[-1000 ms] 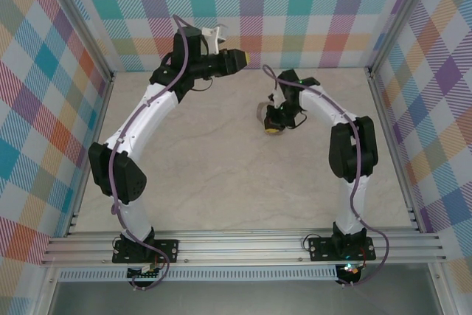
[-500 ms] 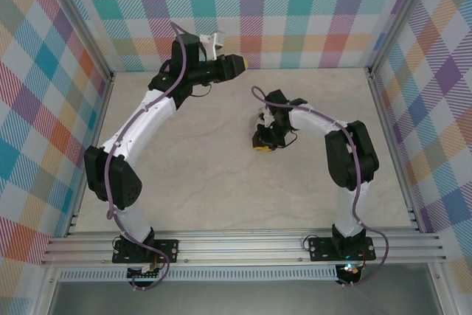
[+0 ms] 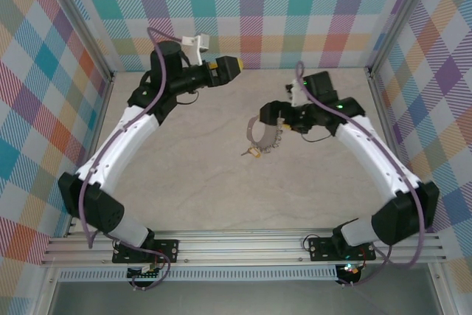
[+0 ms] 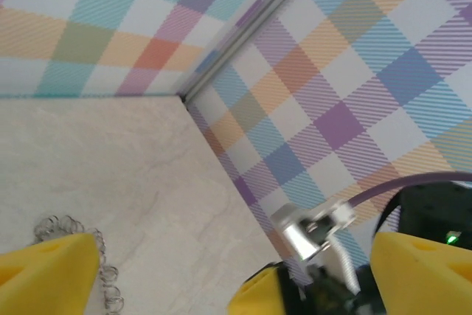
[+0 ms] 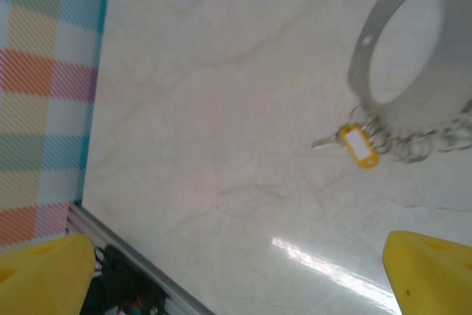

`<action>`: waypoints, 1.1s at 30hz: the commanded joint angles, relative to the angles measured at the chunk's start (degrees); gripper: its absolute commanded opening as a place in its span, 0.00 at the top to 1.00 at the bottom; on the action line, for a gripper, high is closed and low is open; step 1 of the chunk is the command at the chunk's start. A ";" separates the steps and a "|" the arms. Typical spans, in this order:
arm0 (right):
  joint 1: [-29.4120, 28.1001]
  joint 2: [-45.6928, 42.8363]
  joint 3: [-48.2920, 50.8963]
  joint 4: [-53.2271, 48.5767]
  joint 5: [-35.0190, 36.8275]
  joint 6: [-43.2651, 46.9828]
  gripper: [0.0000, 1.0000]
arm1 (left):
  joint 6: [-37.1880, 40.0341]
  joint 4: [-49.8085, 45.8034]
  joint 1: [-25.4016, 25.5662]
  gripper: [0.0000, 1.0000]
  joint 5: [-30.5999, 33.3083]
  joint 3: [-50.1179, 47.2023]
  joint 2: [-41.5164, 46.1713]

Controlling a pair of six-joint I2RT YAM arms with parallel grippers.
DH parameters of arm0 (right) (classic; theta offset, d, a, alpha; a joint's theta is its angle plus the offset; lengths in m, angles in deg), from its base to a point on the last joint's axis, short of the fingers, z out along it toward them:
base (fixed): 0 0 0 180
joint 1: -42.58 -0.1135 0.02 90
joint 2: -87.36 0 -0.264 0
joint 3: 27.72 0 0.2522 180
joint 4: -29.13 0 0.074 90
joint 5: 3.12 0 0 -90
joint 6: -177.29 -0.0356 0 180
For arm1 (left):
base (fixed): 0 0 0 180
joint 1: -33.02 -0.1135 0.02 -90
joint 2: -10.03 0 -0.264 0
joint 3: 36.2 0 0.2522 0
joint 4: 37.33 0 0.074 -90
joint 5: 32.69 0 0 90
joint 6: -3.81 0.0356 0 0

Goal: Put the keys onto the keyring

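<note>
I have the left gripper [image 4: 232, 271] and right gripper [image 5: 236, 274] both spread wide and empty. The keyring [image 5: 356, 71] lies centrally on the table [image 5: 221, 108], with the key [image 5: 358, 144] touching its looped rim. The key's white label is too blurred to read. There is open table all round, and the walls [image 3: 44, 71] are well apart.

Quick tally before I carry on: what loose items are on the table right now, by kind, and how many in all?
Keyring, grey metal: 1
Key, yellow head: 1
Total: 2
The small loops on the keyring's rim are counted as part of it; they are too fine to count one by one.
</note>
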State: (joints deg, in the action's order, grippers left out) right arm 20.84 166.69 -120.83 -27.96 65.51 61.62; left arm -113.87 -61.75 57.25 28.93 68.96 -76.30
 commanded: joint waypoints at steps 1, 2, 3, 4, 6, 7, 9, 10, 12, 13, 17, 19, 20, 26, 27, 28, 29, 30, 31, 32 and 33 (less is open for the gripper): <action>3.57 -4.26 0.03 -4.96 5.83 3.43 0.00 | 4.16 -2.28 -0.52 0.00 8.10 -3.00 6.33; 4.55 -6.07 0.96 -4.72 8.59 4.10 0.00 | 4.96 -2.68 -0.30 0.00 11.35 -4.86 8.48; 5.62 -7.55 2.11 -4.22 10.59 4.29 0.00 | 5.79 -2.43 -0.12 0.00 14.62 -7.02 10.49; 6.80 -9.24 3.58 -3.36 13.01 4.37 0.00 | 7.23 -1.85 0.08 0.00 17.86 -9.77 12.84; 7.97 -12.80 7.45 -0.52 20.43 4.41 0.00 | 10.39 -0.13 0.53 0.00 23.40 -15.62 17.67; 8.35 -14.92 10.35 2.27 24.71 4.59 0.00 | 11.90 1.19 0.88 0.00 26.39 -19.04 20.09; 8.85 -18.95 17.05 9.65 33.30 5.30 0.00 | 15.36 3.34 1.41 0.00 31.66 -25.57 24.32; 9.02 -20.83 21.21 15.22 37.60 6.51 0.00 | 16.35 3.61 1.48 0.00 34.44 -28.81 26.09; 9.56 -23.01 29.29 26.73 43.69 9.59 0.00 | 18.34 3.61 1.51 0.00 39.51 -34.02 28.92; 10.03 -23.00 32.43 30.69 46.95 10.54 0.00 | 18.77 4.46 1.44 0.00 42.89 -37.07 30.19; 13.06 -17.83 39.63 39.52 49.90 13.44 0.00 | 26.04 16.30 0.83 0.00 49.28 -51.04 34.16; 13.30 -14.64 44.09 47.78 49.56 15.50 0.00 | 26.93 21.31 -0.55 0.00 52.23 -56.34 33.86; 13.38 -12.52 45.97 51.82 49.56 16.01 0.00 | 26.69 23.86 -1.58 0.00 53.06 -58.65 33.48; 13.38 -3.62 54.89 74.56 46.01 19.89 0.00 | 28.96 36.34 -5.30 0.00 55.52 -68.72 27.33; 13.38 -2.47 55.54 76.65 45.66 20.64 0.00 | 28.94 38.25 -6.32 0.00 56.26 -69.83 26.37; 13.39 -2.12 55.82 78.31 45.25 21.42 0.00 | 28.99 41.22 -8.18 0.00 54.91 -71.58 25.47; 13.62 -1.91 56.29 78.93 43.22 22.57 0.00 | 28.87 43.32 -9.92 0.00 53.05 -72.74 24.55; 13.78 -1.07 56.81 83.75 41.60 24.29 0.00 | 28.57 45.40 -12.20 0.00 51.03 -73.69 23.11; 13.95 -0.58 56.68 84.13 39.19 25.45 0.00 | 28.52 47.66 -14.14 0.00 48.34 -74.38 21.30; 14.21 0.36 57.16 85.99 37.04 26.51 0.00 | 28.67 49.62 -15.55 0.00 46.60 -74.96 19.20; 14.46 2.00 57.94 89.29 35.06 27.59 0.00 | 28.84 52.08 -16.71 0.00 44.77 -75.20 16.49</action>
State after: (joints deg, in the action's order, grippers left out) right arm 34.72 166.63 -63.81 47.69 107.04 84.16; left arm -86.31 -21.12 43.56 78.56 -5.07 -55.88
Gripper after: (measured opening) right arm 0.996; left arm 0.999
